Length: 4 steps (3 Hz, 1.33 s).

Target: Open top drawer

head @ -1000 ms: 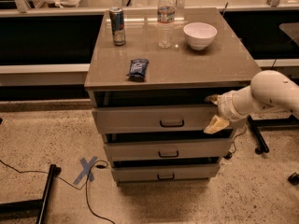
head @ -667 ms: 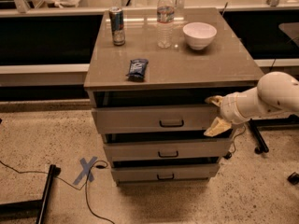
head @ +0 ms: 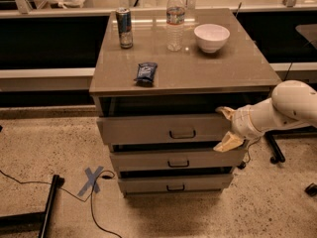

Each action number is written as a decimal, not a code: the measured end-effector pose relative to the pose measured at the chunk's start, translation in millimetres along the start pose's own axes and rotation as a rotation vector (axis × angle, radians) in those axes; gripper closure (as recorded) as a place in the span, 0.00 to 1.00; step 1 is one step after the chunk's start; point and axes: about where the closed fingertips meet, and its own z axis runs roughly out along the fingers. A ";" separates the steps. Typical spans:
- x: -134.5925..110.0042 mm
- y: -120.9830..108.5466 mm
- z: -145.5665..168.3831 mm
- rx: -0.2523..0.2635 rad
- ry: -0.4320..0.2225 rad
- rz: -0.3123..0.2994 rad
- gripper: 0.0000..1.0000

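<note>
The top drawer (head: pixel 148 129) is the tallest grey-beige front of the cabinet, with a small black loop handle (head: pixel 182 134) at its centre. It stands pulled out a little, with a dark gap between it and the cabinet top. My gripper (head: pixel 226 128) is at the drawer front's right end, on the white arm (head: pixel 282 108) that comes in from the right. Its two tan fingers are spread apart, one finger (head: pixel 226 113) at the front's upper right corner and the other below its lower right corner. They hold nothing that I can see.
Two shorter drawers (head: pixel 176 160) sit below. On the cabinet top (head: pixel 218 68) are a can (head: pixel 124 28), a water bottle (head: pixel 175 20), a white bowl (head: pixel 211 37) and a dark snack packet (head: pixel 145 72). A blue tape X (head: pixel 92 180), cables and a black stand (head: pixel 48 207) lie on the floor at left.
Almost nothing. The arm and gripper stay at the right end of the top drawer, and the drawer stands out slightly further.
</note>
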 end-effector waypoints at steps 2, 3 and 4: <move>-10.5 12.7 -19.4 -0.008 -0.023 -0.020 0.32; -10.6 12.5 -19.1 -0.008 -0.023 -0.020 0.13; -11.1 13.2 -17.6 -0.011 -0.024 -0.021 0.00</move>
